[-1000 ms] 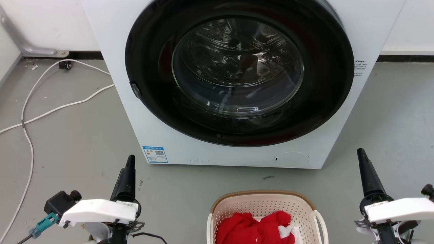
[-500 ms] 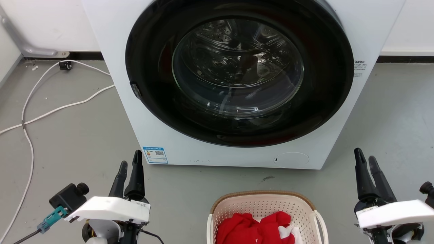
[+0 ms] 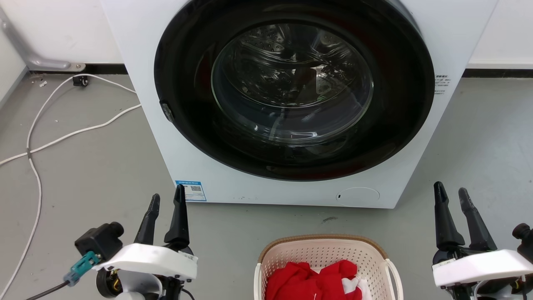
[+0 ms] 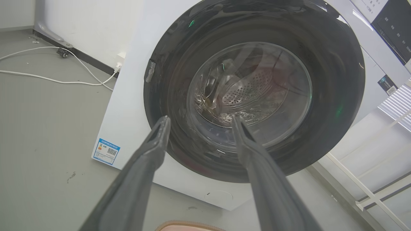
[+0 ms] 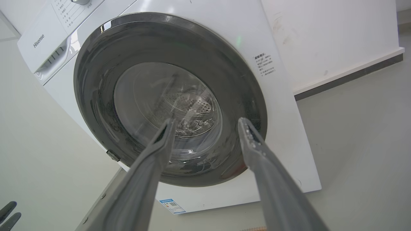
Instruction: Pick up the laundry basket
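Observation:
The laundry basket (image 3: 291, 253) stands on the floor at the bottom centre of the head view. It is cream-white and perforated, with a brown rim, and holds red cloth (image 3: 308, 279). A white loop handle (image 3: 394, 275) shows on its right side. My left gripper (image 3: 167, 191) is open, well to the left of the basket, fingers pointing at the washer. My right gripper (image 3: 450, 187) is open too, to the right of the basket. Neither touches it. The left wrist view shows my open left gripper (image 4: 201, 117) and a strip of the basket rim (image 4: 189, 226). The right wrist view shows my right gripper (image 5: 207, 120) open.
A white front-loading washer (image 3: 200, 166) with a shut dark round door (image 3: 291, 91) stands just behind the basket. White cables (image 3: 75, 132) trail over the grey floor at the left. A white wall with a dark skirting strip (image 3: 497, 71) runs behind.
Both grippers stayed open. My left arm has shifted right, nearer the basket. The right arm moved slightly left. The basket has not moved.

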